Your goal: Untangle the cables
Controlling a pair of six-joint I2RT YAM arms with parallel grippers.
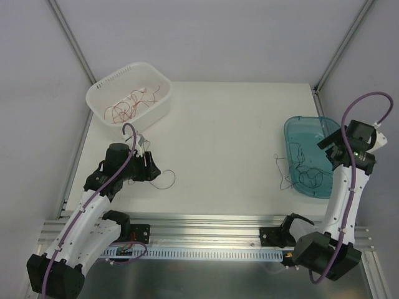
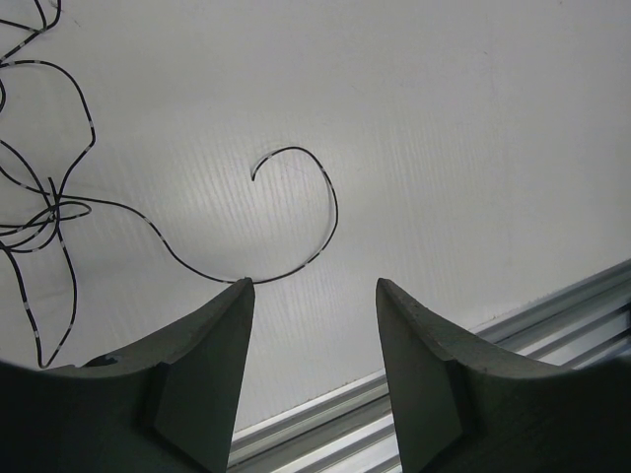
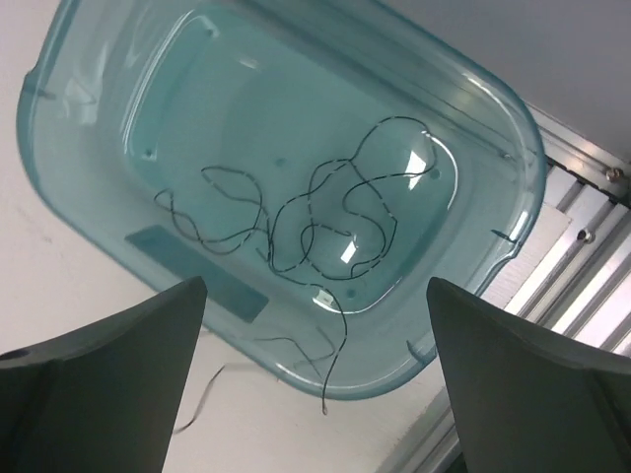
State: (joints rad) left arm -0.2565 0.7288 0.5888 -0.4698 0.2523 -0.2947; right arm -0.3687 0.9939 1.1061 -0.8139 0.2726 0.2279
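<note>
**Top view.** A white table (image 1: 237,124) carries two containers: a white perforated plastic basket (image 1: 163,99) at the far left and a translucent teal plastic tub (image 1: 288,140) at the right.

**Cables.**
- Red cables (image 1: 128,107), hair-thin and curly, lie in a loose heap inside the basket.
- Black cables (image 3: 315,212), equally thin, lie looped over one another on the tub floor. One strand crosses the tub's left rim and ends on the table just outside.
- A single black cable (image 2: 296,212) lies on the bare table at the near left, just beside the left arm. Its free end forms an open, hook-shaped curl.
- The other end of that cable runs into a small knot of black loops (image 2: 39,212) at the left edge of the left wrist view. Pale glints break the black strands into dashes.

**Grippers.**
- The left gripper (image 2: 315,286) stands over the table with its jaws partly apart and nothing between them. The curled cable meets the tip of one finger only in the left wrist view; it lies on the table, well below the finger.
- The right gripper (image 3: 315,283) hangs above the tub, jaws spread wide and empty.
</note>
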